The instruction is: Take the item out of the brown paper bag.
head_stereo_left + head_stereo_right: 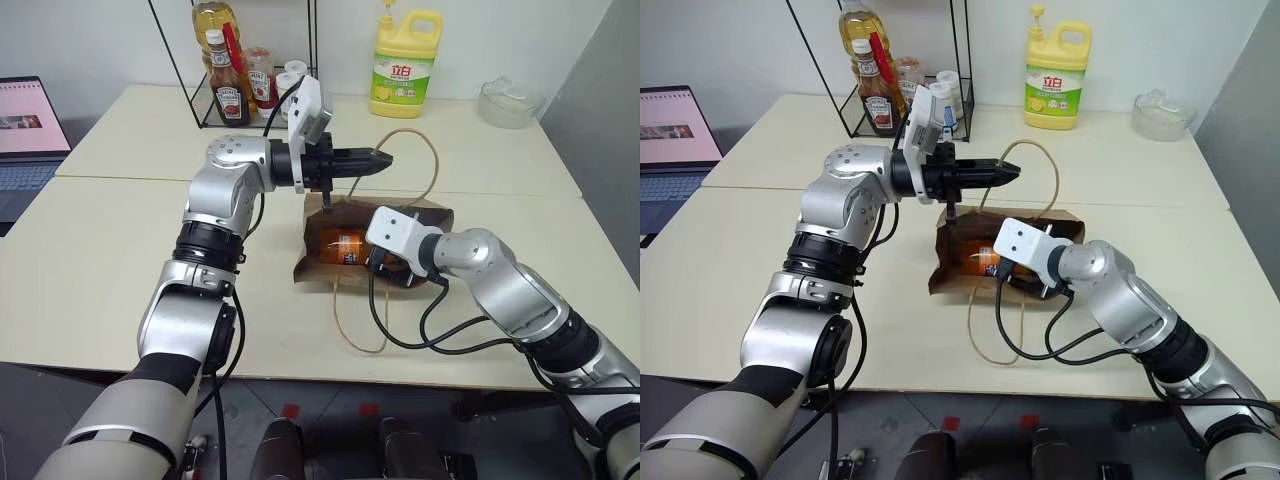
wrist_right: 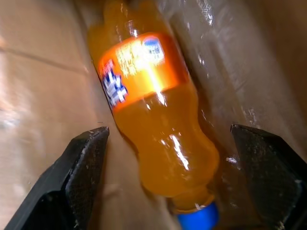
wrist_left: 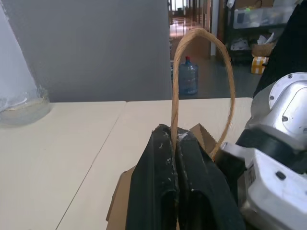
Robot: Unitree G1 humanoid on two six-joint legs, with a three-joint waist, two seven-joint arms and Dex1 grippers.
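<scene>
The brown paper bag (image 1: pixel 312 268) stands upright on the beige table, its mouth held open. My left gripper (image 1: pixel 385 159) is shut on one tan loop handle (image 3: pixel 225 72) and holds it up above the bag. The other handle (image 1: pixel 350 322) trails on the table in front. Inside the bag lies the item (image 2: pixel 153 105), a clear bottle of orange soda with an orange-and-blue label and a blue cap (image 2: pixel 199 218). My right gripper (image 2: pixel 170 136) is inside the bag's mouth, open, one finger on each side of the bottle's neck end and not touching it.
A yellow detergent jug (image 1: pixel 403 62) stands at the back. To its left is a wire rack with sauce bottles (image 1: pixel 232 90). A glass bowl (image 1: pixel 508 100) sits at the back right. A laptop (image 1: pixel 25 130) is at the far left.
</scene>
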